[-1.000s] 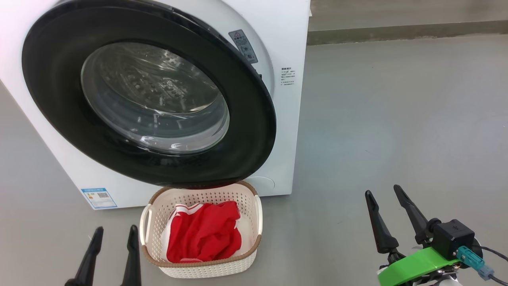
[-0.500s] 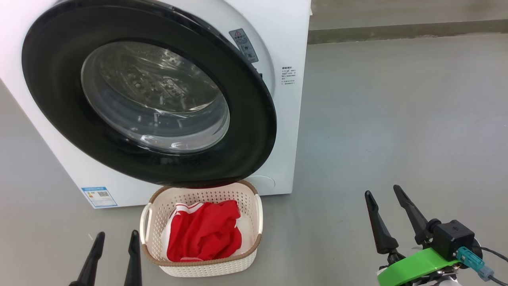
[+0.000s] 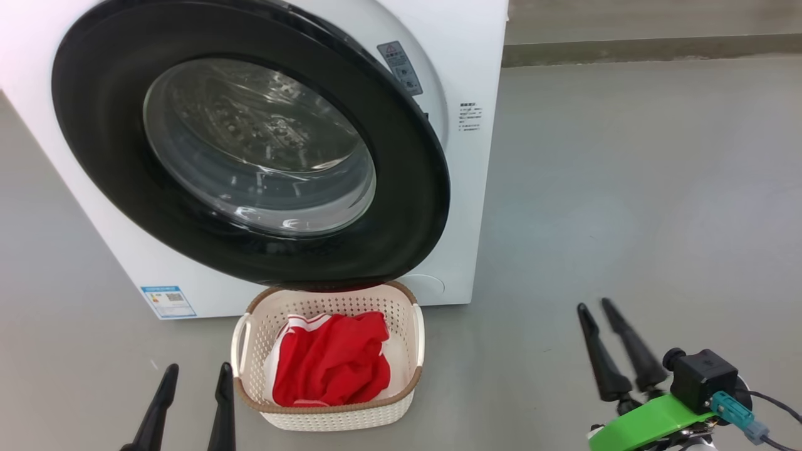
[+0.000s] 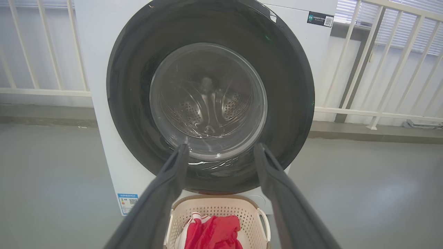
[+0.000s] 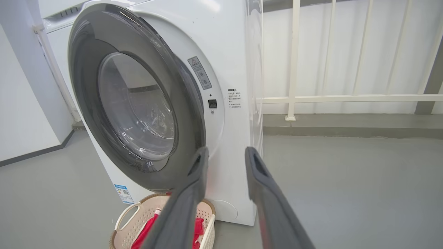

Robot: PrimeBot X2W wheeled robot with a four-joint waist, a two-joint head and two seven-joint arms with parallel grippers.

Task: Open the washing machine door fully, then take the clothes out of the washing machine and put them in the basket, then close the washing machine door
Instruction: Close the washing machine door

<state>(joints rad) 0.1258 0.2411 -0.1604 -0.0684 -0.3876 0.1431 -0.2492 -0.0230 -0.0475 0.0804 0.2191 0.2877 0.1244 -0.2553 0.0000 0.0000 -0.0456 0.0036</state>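
Status from us:
- washing machine (image 3: 467, 207) sits far left, white body, blue label (image 3: 168, 302) low on its front at the left
- washing machine door (image 3: 257, 147) lies close to the front but not flush. In the right wrist view its right edge stands off the panel, and the latch slot (image 5: 212, 103) shows just beside it
- we see the perforated drum (image 4: 207, 103) through the door glass in the left wrist view
- basket (image 3: 326, 416) is on the floor (image 3: 626, 188) just on the near side of the machine, its far rim under the door's lower edge
- clothes (image 3: 332, 366) are in the basket: red fabric with white trim, bunched in 1 heap across the middle, below the rim
- left gripper (image 3: 197, 369) is near left, just left of the basket's near-left corner, with its 2 fingers pointing far toward the machine. They're spread wide with nothing between them. We can't tell if the right finger clears the basket handle
- right gripper (image 3: 594, 305) is near right over bare floor, well apart from basket and machine. Its fingers are parted, with a narrower gap than the left pair, and grip nothing
- green bracket (image 3: 645, 419) and black block (image 3: 698, 376) sit behind the right fingers
- white railing (image 5: 294, 58) runs on the far side of the machine
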